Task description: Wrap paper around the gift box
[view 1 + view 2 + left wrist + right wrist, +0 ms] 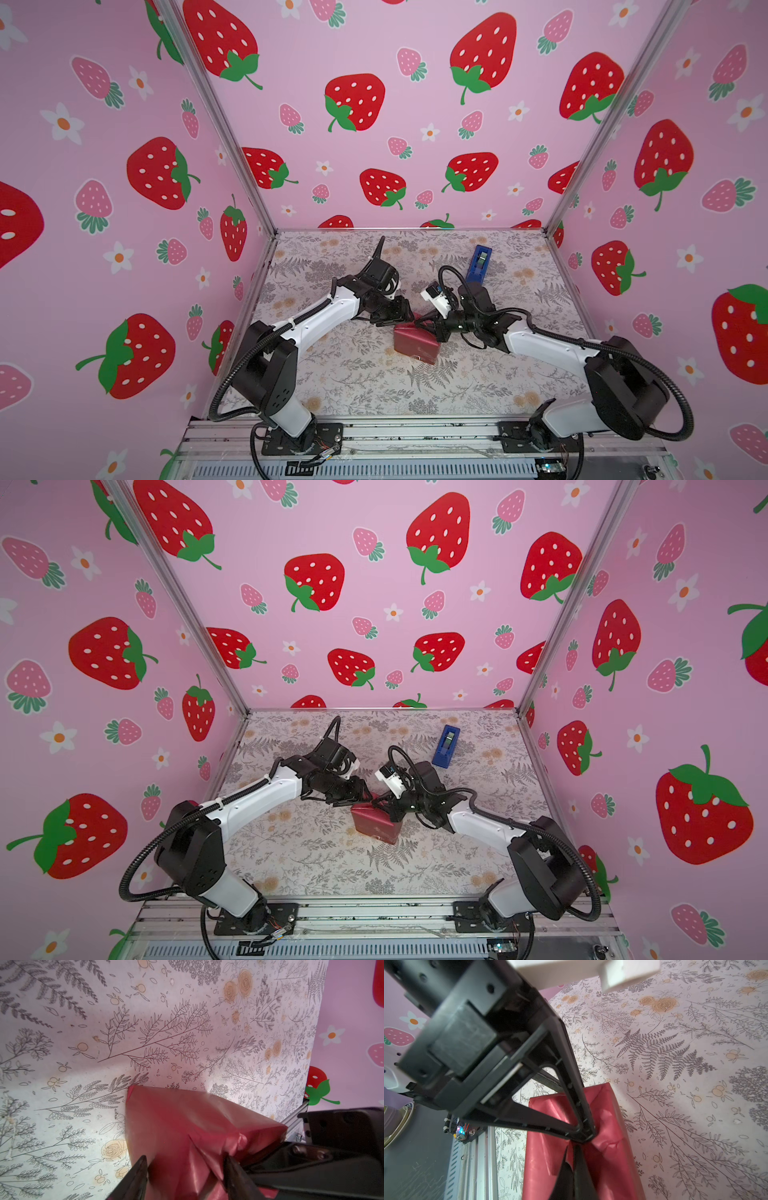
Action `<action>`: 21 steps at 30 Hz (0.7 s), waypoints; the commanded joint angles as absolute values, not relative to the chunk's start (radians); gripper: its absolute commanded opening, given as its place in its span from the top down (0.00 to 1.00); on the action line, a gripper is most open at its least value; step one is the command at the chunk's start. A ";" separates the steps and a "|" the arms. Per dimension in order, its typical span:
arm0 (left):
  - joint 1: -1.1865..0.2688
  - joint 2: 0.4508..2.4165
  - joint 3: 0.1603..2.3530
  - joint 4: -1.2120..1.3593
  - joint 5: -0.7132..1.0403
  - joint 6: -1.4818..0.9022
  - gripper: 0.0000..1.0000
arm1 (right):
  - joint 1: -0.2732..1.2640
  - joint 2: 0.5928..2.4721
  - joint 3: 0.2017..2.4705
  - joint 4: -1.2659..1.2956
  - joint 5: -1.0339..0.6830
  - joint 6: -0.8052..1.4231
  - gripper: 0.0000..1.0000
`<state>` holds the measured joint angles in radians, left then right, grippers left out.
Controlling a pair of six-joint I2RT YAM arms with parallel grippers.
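The left jaws stand partly open over one end of the parcel. In the left wrist view their fingertips (139,1169) are clearly apart with a ridge of folded paper between them, and nothing looks clamped. In the right wrist view, one of those fingers (586,1134) touches the paper at the parcel's end with its tip. The right jaws are closed, fingertips (579,1159) pressed together, meeting the same end at a small pucker in the sheet. I cannot tell whether a bit of paper is nipped between them.

The desk (353,386) has a grey fern-and-flower print. The left arm (324,311) and the right arm (528,336) reach in from their own sides and meet near its middle.

Between them lies the paper (415,347) (374,825), dark red, folded into a squarish block that rests on the desk. Its near faces are smooth, while the end by the jaws is creased and gathered (176,1122) (612,1157). The gift box is hidden inside this wrapping, so none of its own surface shows.

A blue tape dispenser (480,264) (446,746) lies further back on the right, well apart from the parcel.
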<state>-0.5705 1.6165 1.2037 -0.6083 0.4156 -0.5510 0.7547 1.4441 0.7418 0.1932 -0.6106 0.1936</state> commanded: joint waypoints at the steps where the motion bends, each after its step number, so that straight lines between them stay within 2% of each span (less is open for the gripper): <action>1: -0.565 1.643 1.164 -0.665 0.353 -0.534 0.41 | 0.776 1.464 0.709 0.002 -0.608 0.187 0.91; 4: -0.566 1.646 1.159 -0.673 0.338 -0.531 0.42 | 0.776 1.448 0.712 0.000 -0.629 0.198 0.80; 10: -0.566 1.656 1.150 -0.678 0.328 -0.528 0.42 | 0.802 1.415 0.728 -0.014 -0.636 0.222 0.65; 21: -0.560 1.653 1.139 -0.688 0.306 -0.527 0.43 | 0.831 1.375 0.708 -0.017 -0.633 0.262 0.63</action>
<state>-0.5671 1.6123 1.1919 -0.5934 0.4221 -0.5453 0.8040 1.3758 0.7460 0.1078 -0.6102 0.2436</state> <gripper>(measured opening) 0.577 0.370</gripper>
